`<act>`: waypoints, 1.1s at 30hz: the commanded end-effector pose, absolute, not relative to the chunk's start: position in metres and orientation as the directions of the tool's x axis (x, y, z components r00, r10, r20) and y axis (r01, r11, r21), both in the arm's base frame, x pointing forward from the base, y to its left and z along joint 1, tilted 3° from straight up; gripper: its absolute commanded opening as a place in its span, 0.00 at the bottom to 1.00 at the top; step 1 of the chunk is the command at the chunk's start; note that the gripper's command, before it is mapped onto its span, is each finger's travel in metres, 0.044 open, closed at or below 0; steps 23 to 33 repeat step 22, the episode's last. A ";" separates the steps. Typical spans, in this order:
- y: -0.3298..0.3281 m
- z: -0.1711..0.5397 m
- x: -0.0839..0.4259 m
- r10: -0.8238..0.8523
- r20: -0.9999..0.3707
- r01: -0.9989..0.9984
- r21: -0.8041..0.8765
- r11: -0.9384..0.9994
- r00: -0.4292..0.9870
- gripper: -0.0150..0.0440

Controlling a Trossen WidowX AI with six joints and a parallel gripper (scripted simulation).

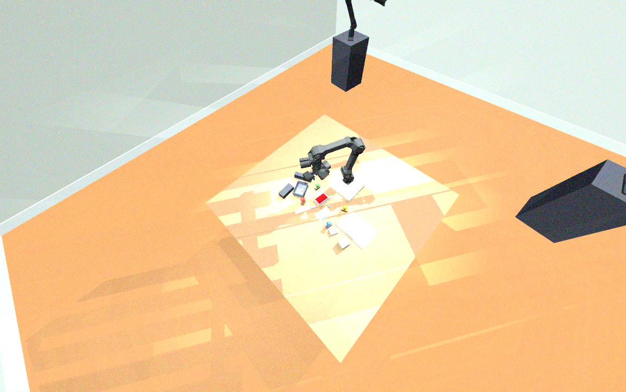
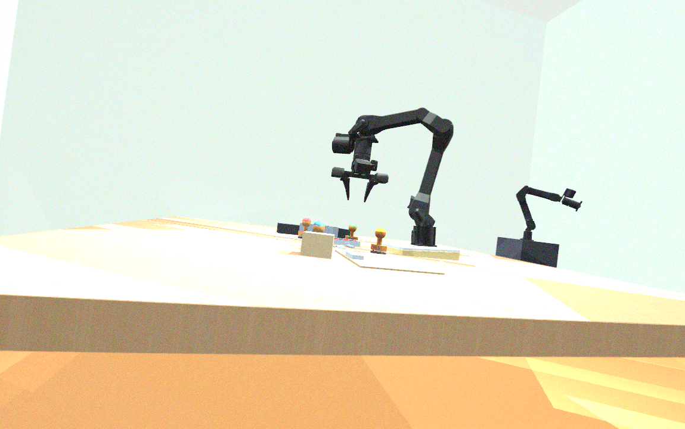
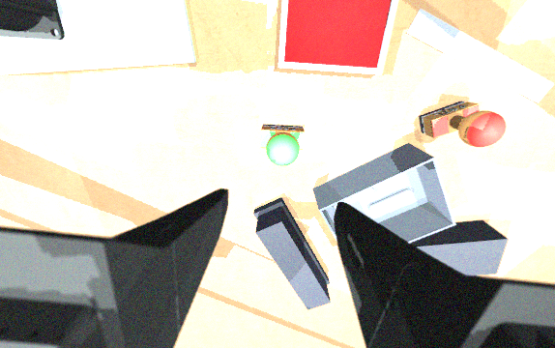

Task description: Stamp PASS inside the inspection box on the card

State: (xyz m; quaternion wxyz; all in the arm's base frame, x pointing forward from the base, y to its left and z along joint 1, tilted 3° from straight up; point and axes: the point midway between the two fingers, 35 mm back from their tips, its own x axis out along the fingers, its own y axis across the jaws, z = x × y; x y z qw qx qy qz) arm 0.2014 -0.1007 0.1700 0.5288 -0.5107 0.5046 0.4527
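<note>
The green-knobbed PASS stamp (image 1: pixel 317 186) (image 2: pixel 352 230) (image 3: pixel 282 149) stands upright on the bench. My gripper (image 2: pixel 356 201) (image 3: pixel 282 204) is open and empty, with its fingers well above the bench and the stamp. In the wrist view the stamp shows ahead of the fingertips, not between them. The red ink pad (image 1: pixel 321 198) (image 3: pixel 335 34) lies open close to the stamp. A small white sheet (image 1: pixel 323 214), which looks like the card, lies beyond the pad in the top view. It is washed out, so its box and any print cannot be made out.
A red stamp (image 1: pixel 303 200) (image 3: pixel 482 128), a yellow stamp (image 1: pixel 345 208) (image 2: pixel 380 233) and a blue stamp (image 1: pixel 328 224) stand around the pad. A grey tray (image 3: pixel 374 174) and dark blocks (image 3: pixel 289 266) (image 1: pixel 285 190) are near the gripper. A beige block (image 2: pixel 316 245) and a flat board (image 2: pixel 403 264) lie farther off.
</note>
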 end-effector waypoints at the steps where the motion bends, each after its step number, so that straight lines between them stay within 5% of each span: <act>1: -0.100 0.173 0.200 -0.031 -0.997 -0.995 -0.079 0.061 0.078 0.69; 33: -0.100 0.173 0.200 -0.035 -0.996 -0.994 -0.079 0.068 0.077 0.69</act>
